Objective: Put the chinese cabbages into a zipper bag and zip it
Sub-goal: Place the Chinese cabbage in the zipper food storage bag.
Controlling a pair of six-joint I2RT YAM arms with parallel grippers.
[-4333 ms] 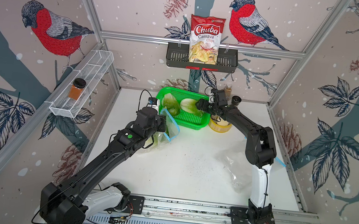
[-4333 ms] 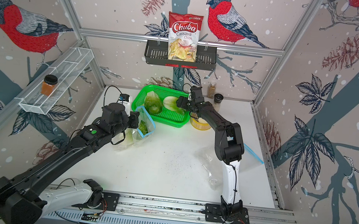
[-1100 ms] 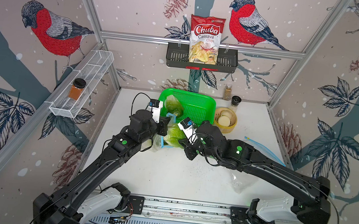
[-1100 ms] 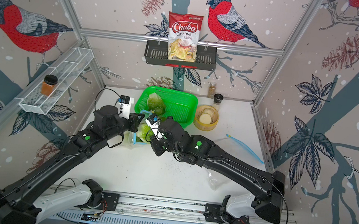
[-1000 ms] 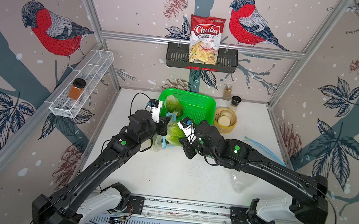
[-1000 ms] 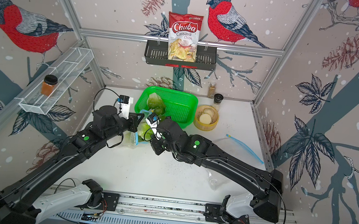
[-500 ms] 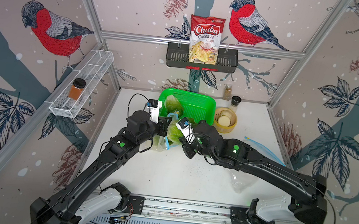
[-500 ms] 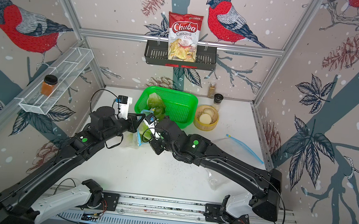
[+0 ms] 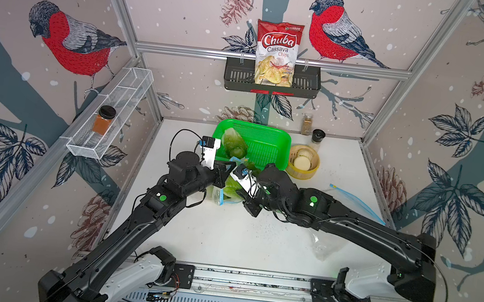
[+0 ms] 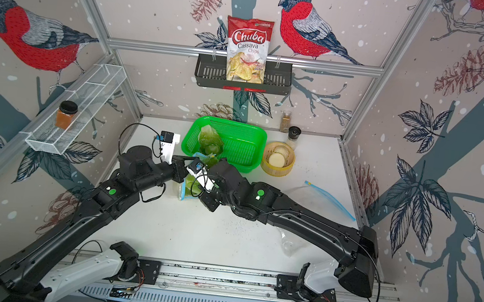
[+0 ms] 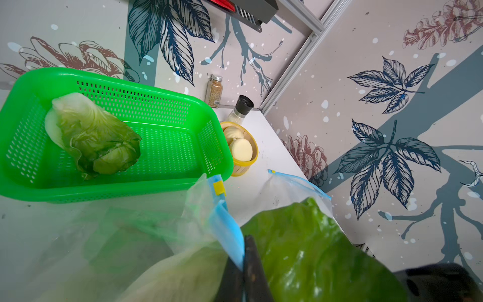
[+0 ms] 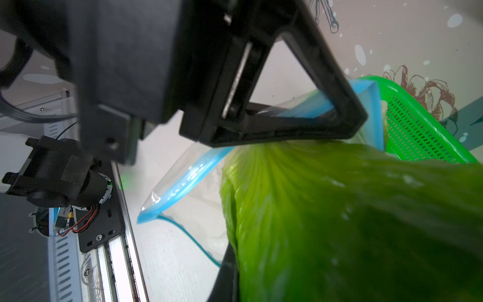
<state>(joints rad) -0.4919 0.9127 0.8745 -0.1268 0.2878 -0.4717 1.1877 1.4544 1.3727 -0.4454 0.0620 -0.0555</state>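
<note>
The left arm (image 9: 144, 218) and right arm (image 9: 365, 232) are matte black with boxy links, each bearing a round green dot (image 9: 162, 197), a white wrist camera block (image 9: 209, 154), looping black cables (image 9: 180, 133) and a white base section (image 9: 137, 274); the left gripper (image 11: 243, 252) is black.

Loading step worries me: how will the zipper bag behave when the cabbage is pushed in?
Probably floppy: the zipper bag is thin clear film hanging creased from the left gripper. Likely light, so the cabbage may shove it aside. Its mouth may fold shut, pinched at one spot only.
</note>
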